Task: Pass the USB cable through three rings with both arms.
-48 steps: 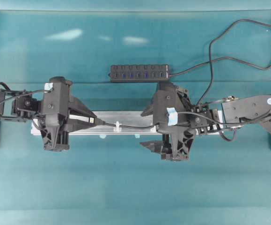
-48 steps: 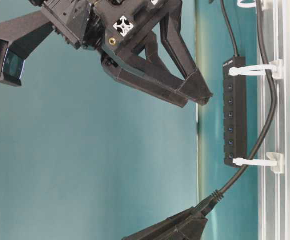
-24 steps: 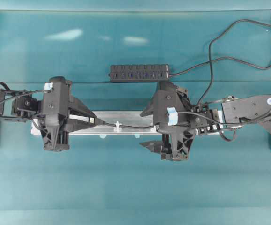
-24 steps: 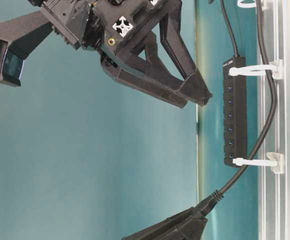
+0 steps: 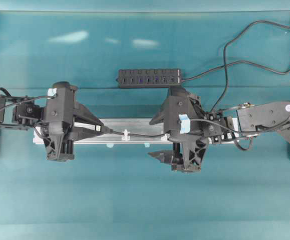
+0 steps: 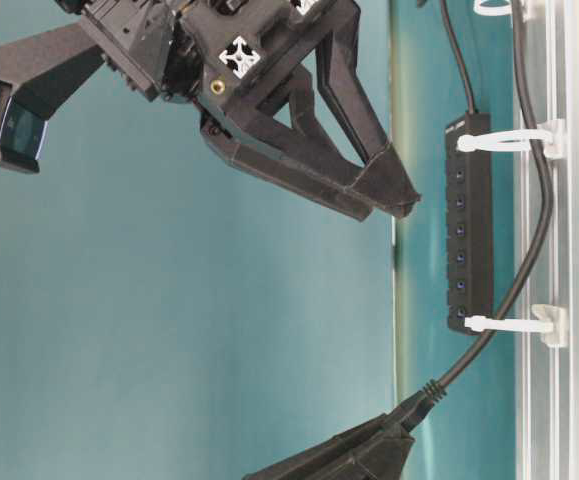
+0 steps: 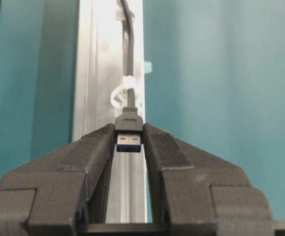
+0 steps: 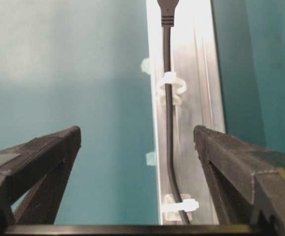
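Only via left wrist view – USB cable [image 7: 129, 135] plug's blue tongue between left claw [image 7: 129, 147] tips

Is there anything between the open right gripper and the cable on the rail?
Nothing visible does. In the right wrist view the right gripper is open, with the USB cable running along the silver rail in the free gap between its fingers, threaded through two white rings.

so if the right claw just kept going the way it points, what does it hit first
Probably the left claw, which grips the USB plug facing it. The open right claw straddles the cable along the rail; depth is unclear.
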You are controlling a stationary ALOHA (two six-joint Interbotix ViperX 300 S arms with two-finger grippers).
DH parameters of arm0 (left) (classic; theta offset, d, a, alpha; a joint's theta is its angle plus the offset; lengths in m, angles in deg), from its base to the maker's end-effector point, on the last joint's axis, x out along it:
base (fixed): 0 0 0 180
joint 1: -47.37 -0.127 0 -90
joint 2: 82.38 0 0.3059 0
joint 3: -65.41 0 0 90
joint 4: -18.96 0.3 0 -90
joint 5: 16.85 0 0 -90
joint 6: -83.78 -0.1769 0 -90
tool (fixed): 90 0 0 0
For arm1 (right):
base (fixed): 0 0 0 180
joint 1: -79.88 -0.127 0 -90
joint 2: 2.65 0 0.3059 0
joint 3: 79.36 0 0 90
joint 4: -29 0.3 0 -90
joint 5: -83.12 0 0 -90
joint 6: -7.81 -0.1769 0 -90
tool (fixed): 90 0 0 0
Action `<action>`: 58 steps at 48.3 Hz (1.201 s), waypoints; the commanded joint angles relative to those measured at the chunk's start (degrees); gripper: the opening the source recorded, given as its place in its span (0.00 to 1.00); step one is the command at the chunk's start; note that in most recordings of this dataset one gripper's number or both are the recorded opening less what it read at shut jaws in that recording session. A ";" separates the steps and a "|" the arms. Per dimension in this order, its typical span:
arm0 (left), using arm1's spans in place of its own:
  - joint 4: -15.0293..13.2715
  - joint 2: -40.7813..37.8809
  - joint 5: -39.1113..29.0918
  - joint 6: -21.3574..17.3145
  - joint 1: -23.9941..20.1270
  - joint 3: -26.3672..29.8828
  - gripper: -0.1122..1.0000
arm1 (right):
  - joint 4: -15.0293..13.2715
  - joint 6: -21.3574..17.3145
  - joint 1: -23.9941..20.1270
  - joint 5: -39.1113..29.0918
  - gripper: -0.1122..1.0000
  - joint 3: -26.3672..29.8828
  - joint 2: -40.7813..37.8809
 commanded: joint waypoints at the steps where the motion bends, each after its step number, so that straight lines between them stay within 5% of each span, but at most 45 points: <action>1: 0.09 1.41 0.53 -0.18 0.00 2.02 0.32 | 0.09 -0.62 0.00 0.53 0.80 0.35 0.35; 58: 0.00 2.11 -0.26 -1.67 0.00 3.25 0.32 | 0.53 -0.79 0.00 0.53 0.80 0.35 0.35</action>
